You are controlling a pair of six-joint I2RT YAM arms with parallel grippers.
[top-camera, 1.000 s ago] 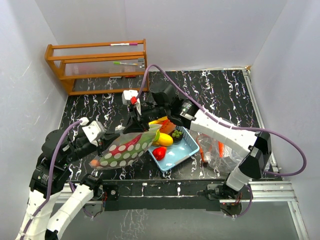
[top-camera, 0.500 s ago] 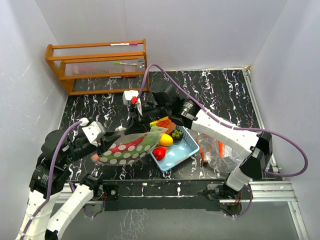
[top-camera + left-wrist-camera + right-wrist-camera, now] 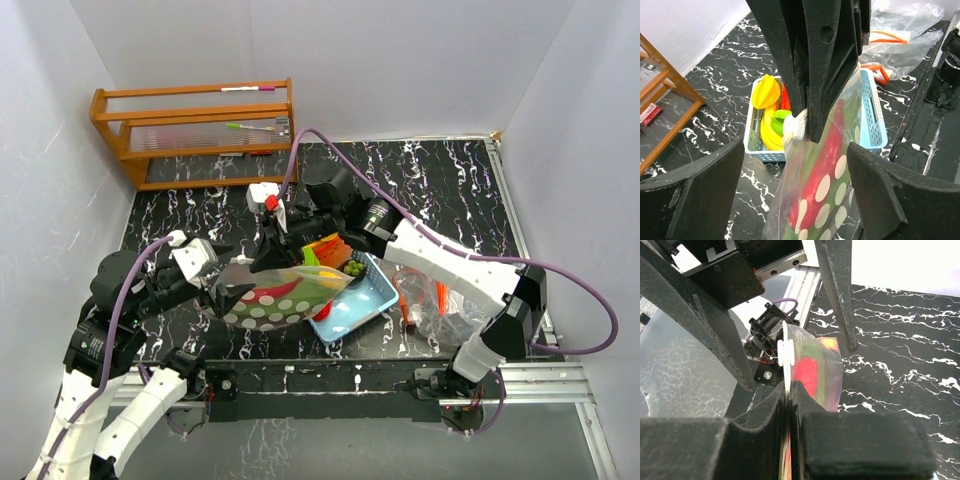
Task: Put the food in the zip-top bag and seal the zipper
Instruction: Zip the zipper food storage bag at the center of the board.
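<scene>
The zip-top bag [image 3: 283, 297], clear with white dots, hangs over the table with a red and green watermelon slice [image 3: 826, 155] inside. My right gripper [image 3: 272, 257] is shut on the bag's zipper edge [image 3: 788, 405], just behind the white slider [image 3: 785, 347]. Around the bag's left end, my left gripper [image 3: 228, 286] stands open, its fingers [image 3: 695, 195] wide apart on either side and not touching the bag [image 3: 805, 200]. More food, yellow pieces [image 3: 767, 117] and red and green ones [image 3: 335, 252], lies in the light-blue basket [image 3: 362, 300].
A wooden rack [image 3: 195, 125] with pens stands at the back left. A crumpled clear bag [image 3: 440, 300] with something orange lies right of the basket. The black marbled table [image 3: 440, 190] is walled in white on three sides.
My left gripper has opened and let go of the bag's left end. The bag has shifted slightly right, over the left part of the basket, still held by my right gripper.
</scene>
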